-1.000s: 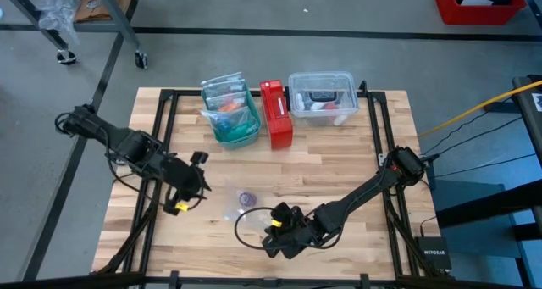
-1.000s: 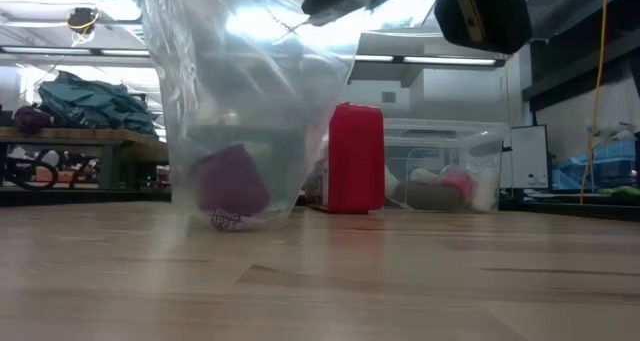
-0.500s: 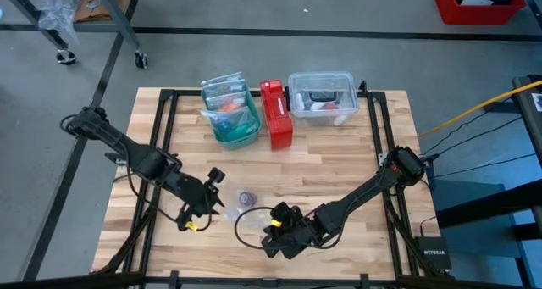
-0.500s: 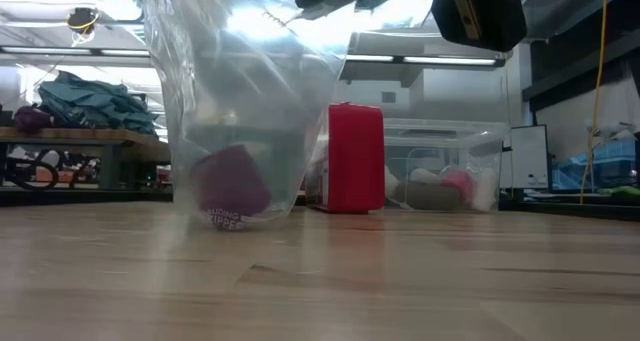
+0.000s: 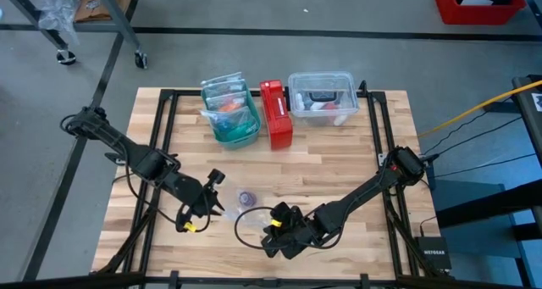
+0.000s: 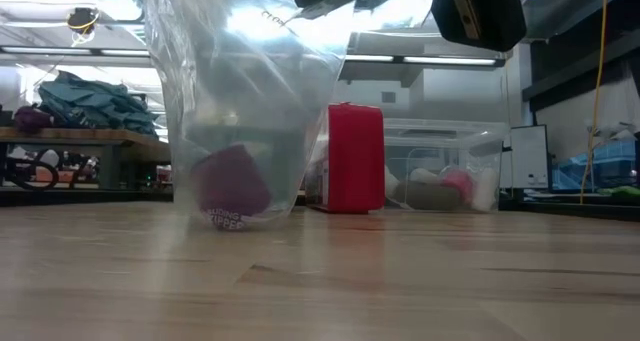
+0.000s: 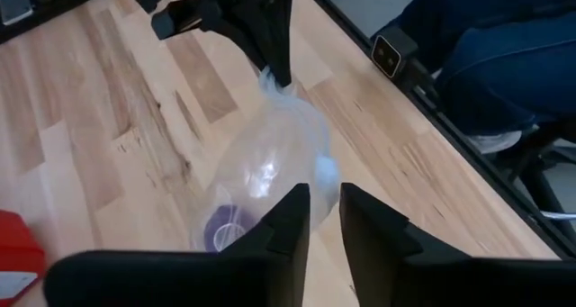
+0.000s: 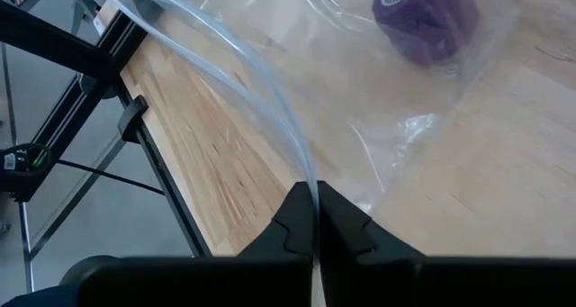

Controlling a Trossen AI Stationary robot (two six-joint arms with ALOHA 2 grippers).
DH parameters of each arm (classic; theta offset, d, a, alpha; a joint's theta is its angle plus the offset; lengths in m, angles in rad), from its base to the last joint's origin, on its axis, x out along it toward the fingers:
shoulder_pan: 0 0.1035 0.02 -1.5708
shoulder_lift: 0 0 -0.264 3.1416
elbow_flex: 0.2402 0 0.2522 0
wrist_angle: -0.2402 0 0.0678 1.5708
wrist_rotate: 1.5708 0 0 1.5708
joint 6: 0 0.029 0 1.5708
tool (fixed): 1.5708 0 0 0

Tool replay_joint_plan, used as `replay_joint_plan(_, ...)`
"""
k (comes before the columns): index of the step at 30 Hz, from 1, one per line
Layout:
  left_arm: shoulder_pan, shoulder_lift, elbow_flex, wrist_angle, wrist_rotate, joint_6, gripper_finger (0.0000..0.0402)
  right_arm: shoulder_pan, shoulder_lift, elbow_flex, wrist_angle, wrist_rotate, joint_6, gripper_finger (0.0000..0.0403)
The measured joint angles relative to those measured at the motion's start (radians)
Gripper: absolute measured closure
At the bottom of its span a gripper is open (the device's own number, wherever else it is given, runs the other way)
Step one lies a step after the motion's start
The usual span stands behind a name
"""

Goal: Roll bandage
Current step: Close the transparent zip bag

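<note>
The bandage [image 8: 423, 19], a small purple coiled roll, is seen inside a clear plastic bag [image 7: 270, 158] hanging over the wooden surface [image 5: 339, 170] near its front middle. The bag's edge is pinched by the right claw [image 8: 313, 219], its fingers pressed together on the film. The left claw [image 7: 324, 219] is held just beside the bag, its 2 fingers a narrow gap apart with nothing clearly between them. A red box [image 5: 276, 113] stands at the back.

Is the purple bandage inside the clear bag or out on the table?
Inside. The purple bandage, a coiled roll, shows through the clear bag film, low in it.
</note>
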Motion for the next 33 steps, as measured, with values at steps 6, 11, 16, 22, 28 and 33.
replay_joint_plan(6, 0.0, 0.0, 0.0, 0.001, 0.0, 0.008, 0.0367, 0.0, 0.0, 0.0, 0.003, 0.0, 0.0, 0.0402)
replay_joint_plan(11, 0.0, 0.0, 0.0, 0.006, 0.0, 0.01, 0.0383, 0.001, 0.0, 0.0, 0.042, 0.006, -0.014, 0.0402)
replay_joint_plan(16, 0.0, 0.0, 0.0, 0.008, 0.0, 0.01, 0.0398, 0.0, 0.0, 0.0, 0.045, 0.006, -0.024, 0.0402)
replay_joint_plan(22, 0.0, 0.0, 0.0, 0.007, 0.0, 0.041, 0.0401, 0.0, 0.0, 0.0, 0.045, 0.007, -0.014, 0.0383)
replay_joint_plan(28, 0.0, 0.0, 0.0, -0.012, -0.001, 0.057, 0.0401, 0.0, 0.0, 0.0, 0.045, 0.008, 0.035, 0.0323)
replay_joint_plan(33, 0.0, 0.0, 0.0, -0.078, -0.025, 0.06, 0.0401, 0.0, 0.0, 0.0, 0.05, 0.011, 0.052, 0.0269)
